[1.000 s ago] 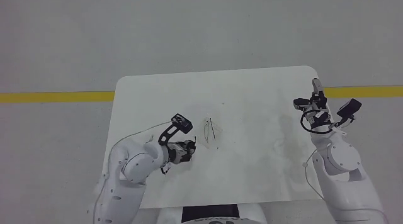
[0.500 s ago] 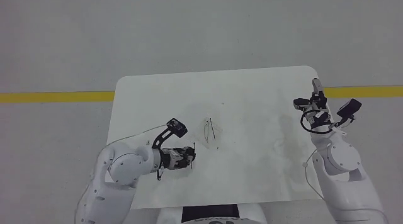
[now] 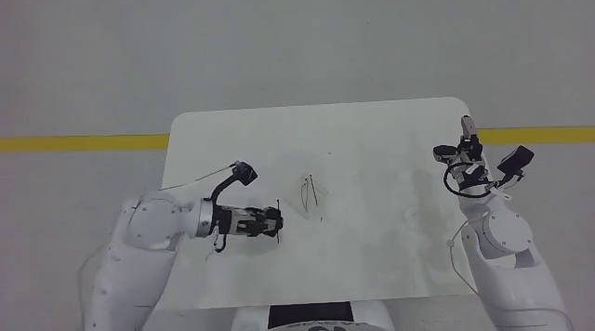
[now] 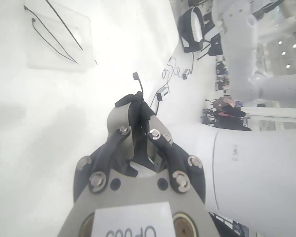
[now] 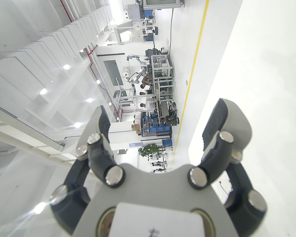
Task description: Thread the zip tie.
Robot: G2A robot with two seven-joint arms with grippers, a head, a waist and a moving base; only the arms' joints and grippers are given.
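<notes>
My left gripper (image 3: 271,222) (image 4: 137,104) is low over the front left of the white table (image 3: 372,136) and is shut on a black zip tie (image 4: 138,85). The tie's head end sticks out beyond the fingertips. Three more black zip ties (image 4: 51,28) (image 3: 310,191) lie on a clear sheet (image 4: 85,29) near the table's middle, a short way beyond the left gripper. My right gripper (image 3: 468,138) (image 5: 162,114) hangs open at the table's right edge, far from the ties, with nothing between its fingers.
Bare tabletop lies between the clear sheet and the right gripper. A yellow floor line (image 3: 84,143) runs past both sides of the table. The table's front edge (image 3: 325,301) is well behind the left gripper.
The left arm has swung its elbow out to the left and turned the gripper to point right, still holding the zip tie. The right arm has not moved.
</notes>
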